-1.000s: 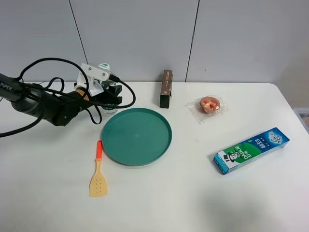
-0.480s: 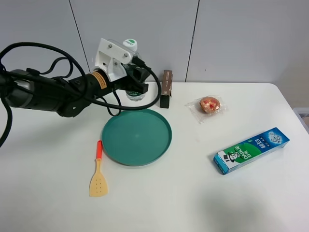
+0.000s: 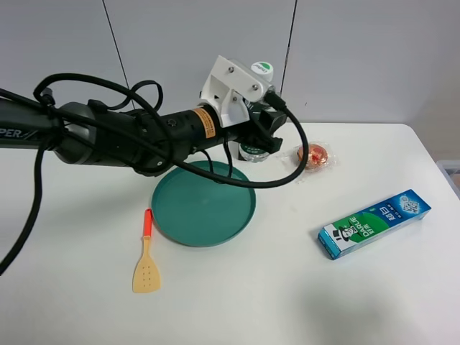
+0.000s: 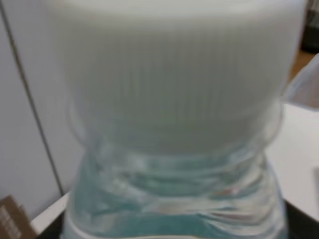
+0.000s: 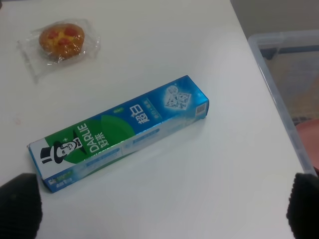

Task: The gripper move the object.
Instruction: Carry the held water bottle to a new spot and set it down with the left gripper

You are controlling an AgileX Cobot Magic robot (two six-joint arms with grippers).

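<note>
While my left gripper is pressed together on the object, the grasp part of the job reads as done. The jaws pinch the bottle's body below the neck, and the white cap stands upright beside my housing.

Position: the bottle is at the back of the table, just beyond the far rim of the green plate, with the wrapped pastry near it on the right. In the high view its base seems to sit just above the plate's rim line. I cannot tell whether it clears the tabletop. A corner of the brown box shows beside it in my wrist view.

My right gripper has its fingers spread wide and holds nothing, held back on the near side of the toothpaste box. It plays no visible part.

Untouched: the spatula on the near side of the plate.

Judgement: roughly midway. The pick is made and the carry is in progress. What is left is to choose a spot, lower the bottle upright, open the jaws and back off. The task names no destination, so I cannot say how far there is to go.
</note>
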